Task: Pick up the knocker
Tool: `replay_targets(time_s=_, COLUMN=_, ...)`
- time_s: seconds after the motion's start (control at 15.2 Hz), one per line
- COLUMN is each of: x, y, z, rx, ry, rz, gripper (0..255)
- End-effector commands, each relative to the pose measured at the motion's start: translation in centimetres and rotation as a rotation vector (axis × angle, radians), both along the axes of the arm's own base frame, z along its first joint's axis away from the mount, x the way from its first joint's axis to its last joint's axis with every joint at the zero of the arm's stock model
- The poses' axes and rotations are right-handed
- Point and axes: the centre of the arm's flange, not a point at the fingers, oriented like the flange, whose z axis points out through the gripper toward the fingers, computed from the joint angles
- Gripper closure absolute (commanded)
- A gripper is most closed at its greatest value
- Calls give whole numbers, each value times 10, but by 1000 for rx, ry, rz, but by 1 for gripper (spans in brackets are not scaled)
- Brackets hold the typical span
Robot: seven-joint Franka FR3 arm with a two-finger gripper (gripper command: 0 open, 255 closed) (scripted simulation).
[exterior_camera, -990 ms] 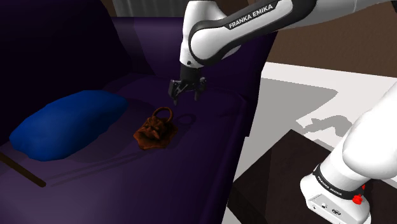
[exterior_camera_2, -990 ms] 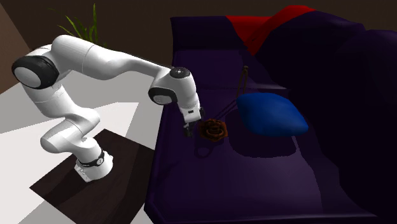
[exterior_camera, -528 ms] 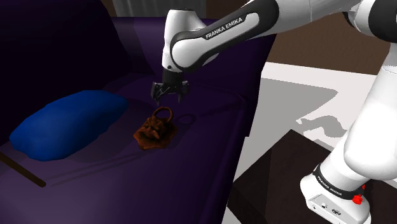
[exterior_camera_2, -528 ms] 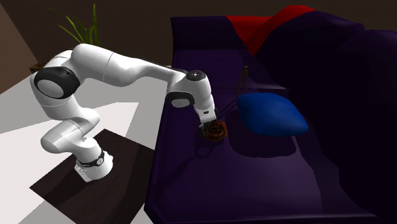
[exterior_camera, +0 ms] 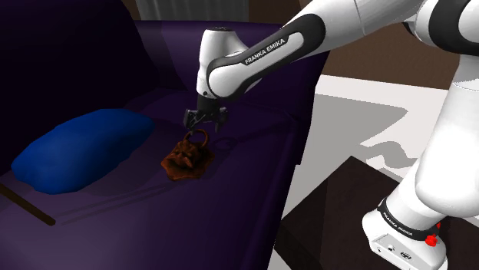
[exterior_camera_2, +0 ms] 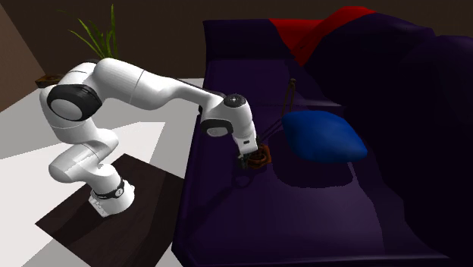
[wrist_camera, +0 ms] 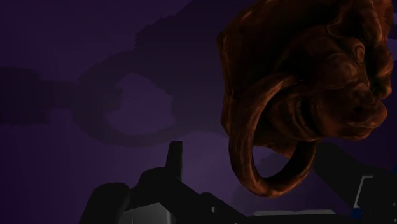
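The reach step is nearing its end: the black gripper (exterior_camera: 201, 125) is hovering just above the brown knocker (exterior_camera: 185, 158), which is lying on the purple sofa seat (exterior_camera: 230, 199) left of centre. The jaws are standing wide, holding nothing. The next move is calling for a short drop and closing on the ring (wrist_camera: 270, 175).

Knocker (exterior_camera: 186, 158) on sofa seat (exterior_camera: 230, 207), near seat's middle. Cushion (exterior_camera: 75, 152) on same seat, toward shoulder view's left of knocker, apart from it. Thin rod (exterior_camera: 28, 204) on seat beside cushion, at shoulder view's lower left. Gripper (exterior_camera: 201, 123) just above knocker's ring end. Stand (exterior_camera: 330, 207) on floor beside sofa, shoulder view's lower right. Plant (exterior_camera_2: 95, 34) behind arm in second exterior view.
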Motion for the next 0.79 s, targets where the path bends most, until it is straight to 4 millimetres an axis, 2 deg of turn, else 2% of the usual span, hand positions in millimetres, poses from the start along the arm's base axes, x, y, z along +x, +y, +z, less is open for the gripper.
replay_targets(time_s=0.0, x=0, y=1, z=-2, rx=0, ry=0, rz=0, gripper=255)
replay_targets(time_s=0.59, x=1, y=0, z=-2, rx=0, ry=0, rz=0, gripper=255)
replay_targets(time_s=0.73, x=1, y=0, z=8, rx=0, ry=0, rz=0, gripper=255)
